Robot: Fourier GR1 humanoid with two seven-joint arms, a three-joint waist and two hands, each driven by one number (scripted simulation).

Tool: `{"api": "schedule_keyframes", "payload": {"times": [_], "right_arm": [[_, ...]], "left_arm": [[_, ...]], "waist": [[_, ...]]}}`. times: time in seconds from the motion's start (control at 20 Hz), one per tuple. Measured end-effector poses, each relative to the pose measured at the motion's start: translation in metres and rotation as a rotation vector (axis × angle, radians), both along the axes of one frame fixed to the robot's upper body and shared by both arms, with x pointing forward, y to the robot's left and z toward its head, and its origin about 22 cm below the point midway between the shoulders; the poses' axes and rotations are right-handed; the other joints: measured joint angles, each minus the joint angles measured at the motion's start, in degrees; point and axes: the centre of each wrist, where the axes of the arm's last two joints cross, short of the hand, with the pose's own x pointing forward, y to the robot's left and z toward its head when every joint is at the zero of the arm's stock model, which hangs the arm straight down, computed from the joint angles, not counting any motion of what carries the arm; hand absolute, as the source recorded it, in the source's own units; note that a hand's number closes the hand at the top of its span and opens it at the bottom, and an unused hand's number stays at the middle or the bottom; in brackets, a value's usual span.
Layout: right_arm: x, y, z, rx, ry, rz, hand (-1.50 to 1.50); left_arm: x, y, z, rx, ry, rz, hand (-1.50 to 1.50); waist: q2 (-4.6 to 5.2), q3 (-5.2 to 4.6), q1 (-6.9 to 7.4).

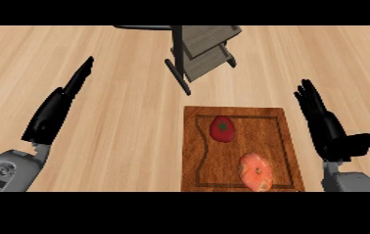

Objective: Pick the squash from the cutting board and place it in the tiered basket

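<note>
One cutting board (195, 150), one red tomato (223, 128), one orange squash (256, 172), one tiered basket (198, 49), two robot hands (57, 105) (325, 123)

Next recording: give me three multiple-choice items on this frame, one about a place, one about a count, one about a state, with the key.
1. Where is the tiered basket relative to the cutting board?
A. Beyond its far edge
B. On top of it
C. At its near edge

2. How many food items lie on the board?
A. One
B. Two
C. Four

3. What is the right robot hand doing?
A. Gripping the squash
B. Open beside the board, holding nothing
C. Resting inside the basket

Key: 1 A, the basket stands farther up the counter than the board. 2 B, a red item and the orange squash. 3 B, its fingers are straight and touch nothing.
</note>
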Motion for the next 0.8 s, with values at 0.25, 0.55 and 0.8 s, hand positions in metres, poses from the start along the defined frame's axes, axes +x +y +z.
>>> {"api": "schedule_keyframes", "payload": {"times": [0.25,0.55,0.8], "right_arm": [[0.011,-0.008,0.050,-0.068,-0.173,0.040,1.50],[0.000,-0.040,0.062,-0.045,-0.163,-0.326,-1.50],[-0.042,-0.040,0.072,0.048,-0.226,-0.366,-1.50]], "left_arm": [[-0.024,0.003,-0.042,-0.125,0.131,0.179,0.00],[-0.058,-0.008,-0.095,-0.294,0.300,0.363,0.00],[-0.063,-0.013,-0.103,-0.353,0.286,0.384,0.00]], "waist": [[-0.14,0.95,-0.76],[-0.19,1.08,-2.50],[-0.26,1.49,-2.57]]}}
